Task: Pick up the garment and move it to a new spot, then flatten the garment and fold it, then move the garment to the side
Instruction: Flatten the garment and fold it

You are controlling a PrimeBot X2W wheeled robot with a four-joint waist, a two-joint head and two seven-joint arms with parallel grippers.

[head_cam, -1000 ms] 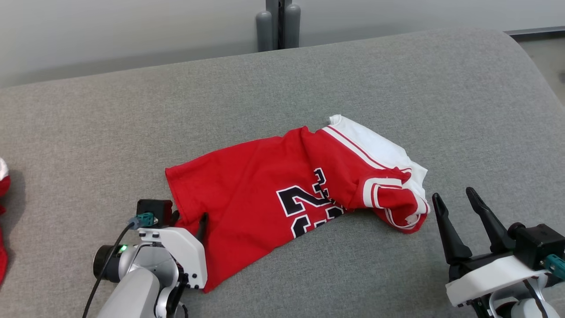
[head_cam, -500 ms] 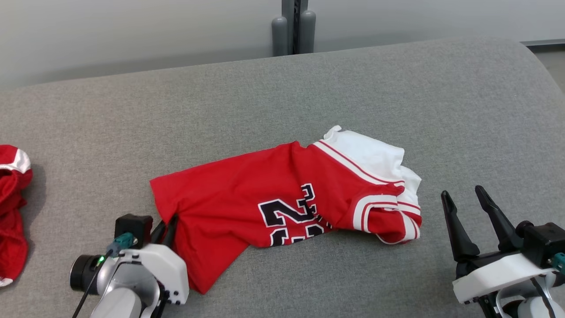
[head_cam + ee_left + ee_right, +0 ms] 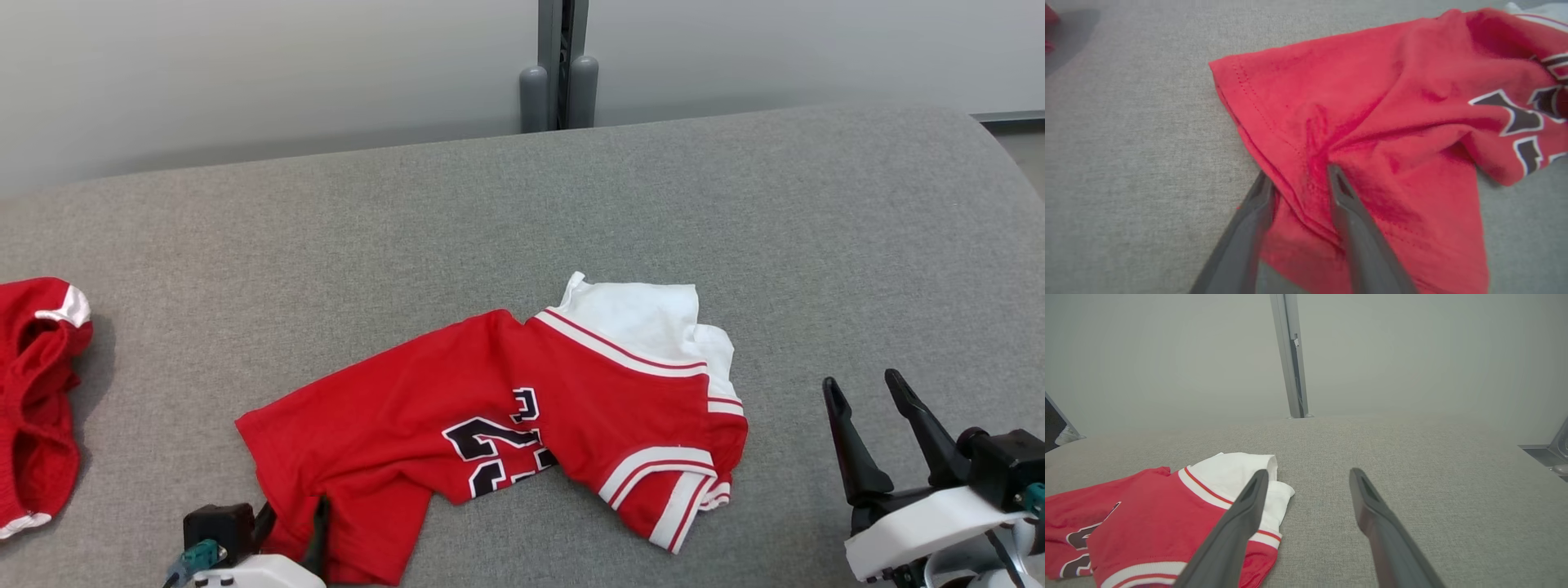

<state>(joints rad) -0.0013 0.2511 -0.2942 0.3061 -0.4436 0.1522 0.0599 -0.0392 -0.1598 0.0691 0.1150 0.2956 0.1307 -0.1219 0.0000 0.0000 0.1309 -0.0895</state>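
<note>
Over the last second the jersey [image 3: 506, 408] has slid toward the robot's left and nearer edge of the surface [image 3: 326, 229], drawn by its hem, and now lies rumpled at the middle front. The left end effector [image 3: 1298, 179] sits astride a bunched fold of that hem, fingers partway apart; I cannot tell whether they grip, so the move looks roughly done, with flattening next. The right end effector [image 3: 861, 378] hovers spread and empty beside the sleeve.
</note>
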